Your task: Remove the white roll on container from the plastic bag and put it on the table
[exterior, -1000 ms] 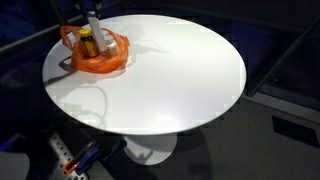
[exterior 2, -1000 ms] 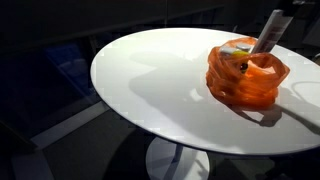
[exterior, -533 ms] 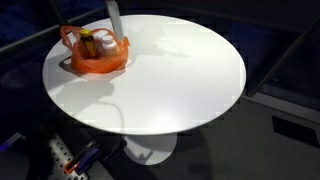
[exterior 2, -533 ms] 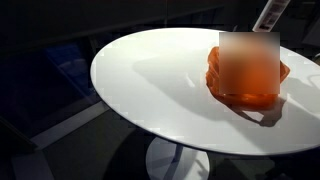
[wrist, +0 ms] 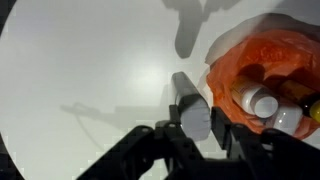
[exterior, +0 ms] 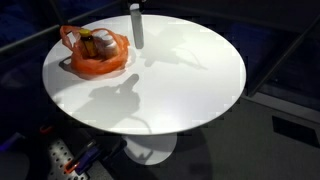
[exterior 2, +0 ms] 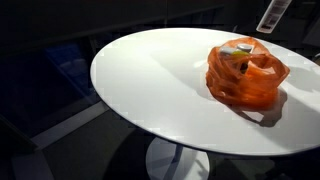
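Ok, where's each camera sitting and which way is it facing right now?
Exterior view: high, looking down over the white table, orange bag upper left, white roll-on container lifted; arm out of frame.
Exterior view: low, near the table's rim, bag right, container top corner; arm out of frame.
Wrist view: looking down; claw at the bottom grips the container, bag right.
All three share bag and container.

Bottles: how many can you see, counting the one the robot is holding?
4 for sure: the white roll-on container gripped in the tool above the table, and two white-capped bottles side by side and a yellow-capped one inside the orange plastic bag. More may hide in its folds.
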Motion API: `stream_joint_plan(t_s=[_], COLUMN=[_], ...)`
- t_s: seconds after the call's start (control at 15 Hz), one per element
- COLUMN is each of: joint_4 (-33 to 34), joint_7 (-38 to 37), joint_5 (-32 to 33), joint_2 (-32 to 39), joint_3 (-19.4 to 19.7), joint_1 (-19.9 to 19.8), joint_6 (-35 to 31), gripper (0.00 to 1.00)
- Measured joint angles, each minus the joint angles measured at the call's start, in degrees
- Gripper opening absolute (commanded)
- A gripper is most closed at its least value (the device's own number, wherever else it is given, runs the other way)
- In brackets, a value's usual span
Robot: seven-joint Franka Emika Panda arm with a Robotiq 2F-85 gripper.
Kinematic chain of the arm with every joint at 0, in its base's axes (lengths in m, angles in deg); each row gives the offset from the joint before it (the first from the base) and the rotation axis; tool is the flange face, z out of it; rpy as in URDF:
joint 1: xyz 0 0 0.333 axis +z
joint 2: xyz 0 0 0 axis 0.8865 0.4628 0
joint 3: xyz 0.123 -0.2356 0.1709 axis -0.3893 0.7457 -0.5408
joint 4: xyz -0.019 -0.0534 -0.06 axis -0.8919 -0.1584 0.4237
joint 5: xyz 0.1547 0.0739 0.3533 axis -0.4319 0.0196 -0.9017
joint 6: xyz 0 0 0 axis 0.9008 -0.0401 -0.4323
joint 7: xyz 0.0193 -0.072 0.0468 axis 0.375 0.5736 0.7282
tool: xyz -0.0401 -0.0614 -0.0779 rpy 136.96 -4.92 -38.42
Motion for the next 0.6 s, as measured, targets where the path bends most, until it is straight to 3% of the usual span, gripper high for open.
stream_joint_plan(t_s=[0.6], joint_4=[0.3], joint_7=[-0.4], joint_5=[0.0], joint_2=[9.1], joint_3=[1.4], joint_1=[-2.7], joint_6=[-2.7], gripper=[0.12])
